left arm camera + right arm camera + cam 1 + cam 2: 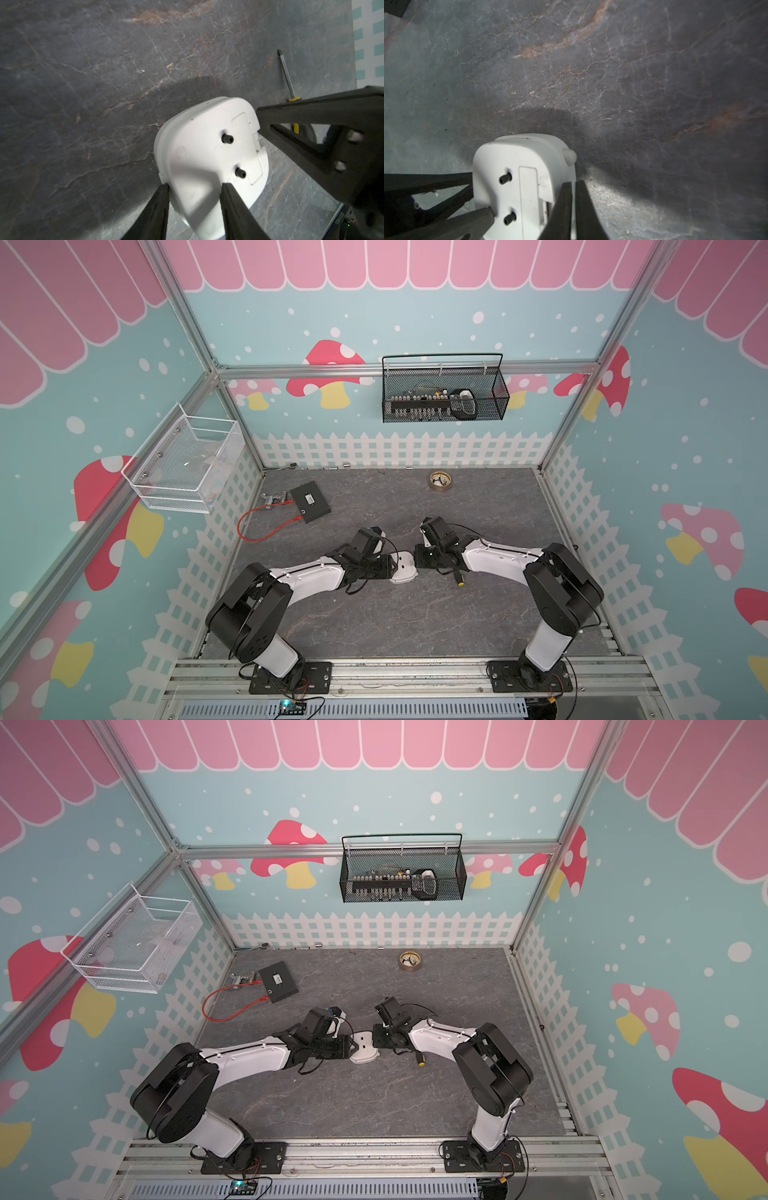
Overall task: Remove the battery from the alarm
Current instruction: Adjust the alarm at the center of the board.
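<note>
While alarm (404,570) sits back-up at worktop (415,626) centre, left fingers (160,203) clamped on its rim, right fingers (564,207) a slit apart at cover edge, nothing seen between, black box (309,502) at 10 o'clock, label unreadable.

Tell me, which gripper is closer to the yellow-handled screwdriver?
Right. The right gripper is at the alarm's edge, with the screwdriver lying behind it; the left gripper clamps the alarm's opposite side, farther off.

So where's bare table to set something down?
Bare: the wide stretch between alarm and front rail, and the back between black box and brass disc. Crowded where the left gripper and right gripper meet at the alarm, screwdriver beside.
</note>
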`<state>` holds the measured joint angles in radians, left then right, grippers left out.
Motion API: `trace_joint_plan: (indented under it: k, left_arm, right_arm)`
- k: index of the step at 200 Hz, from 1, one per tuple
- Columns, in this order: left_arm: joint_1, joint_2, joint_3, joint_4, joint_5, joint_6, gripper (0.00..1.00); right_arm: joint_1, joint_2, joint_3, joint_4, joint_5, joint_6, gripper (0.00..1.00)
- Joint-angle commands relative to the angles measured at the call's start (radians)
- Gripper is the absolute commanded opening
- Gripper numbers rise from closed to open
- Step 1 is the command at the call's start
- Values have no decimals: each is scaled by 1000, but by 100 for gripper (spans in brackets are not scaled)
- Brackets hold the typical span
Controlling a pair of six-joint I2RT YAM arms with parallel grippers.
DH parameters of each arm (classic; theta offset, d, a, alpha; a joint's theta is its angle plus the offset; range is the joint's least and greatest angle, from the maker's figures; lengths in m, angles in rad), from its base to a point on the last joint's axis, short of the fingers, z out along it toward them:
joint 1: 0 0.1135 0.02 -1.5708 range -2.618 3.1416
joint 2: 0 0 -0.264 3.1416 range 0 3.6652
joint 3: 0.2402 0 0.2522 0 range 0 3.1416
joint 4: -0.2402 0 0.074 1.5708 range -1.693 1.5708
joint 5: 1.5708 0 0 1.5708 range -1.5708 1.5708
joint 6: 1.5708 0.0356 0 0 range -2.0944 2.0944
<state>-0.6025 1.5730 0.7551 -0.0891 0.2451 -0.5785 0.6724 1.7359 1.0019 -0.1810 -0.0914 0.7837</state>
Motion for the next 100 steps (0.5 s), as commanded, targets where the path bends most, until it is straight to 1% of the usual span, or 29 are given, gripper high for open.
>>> trace_joint_plan:
  k: [1,12,26,41,64,100]
  left_arm:
    - [-5,-4,-1,26,13,-14,44]
    - [-4,3,0,26,7,-14,43]
    - [-1,13,-2,23,3,-11,43]
    - [3,25,-4,21,1,-7,43]
    - [10,36,-2,19,-10,1,42]
    - [25,75,36,-10,-35,42,41]
  right_arm:
    - [1,-74,17,-36,0,-9,27]
    - [0,-106,15,-44,-21,-13,33]
    - [-3,-131,18,-50,-68,-23,36]
    - [-9,-132,34,-58,-117,-46,37]
    - [-28,-117,52,-63,-161,-74,37]
    - [-59,-82,28,-25,-241,-83,37]
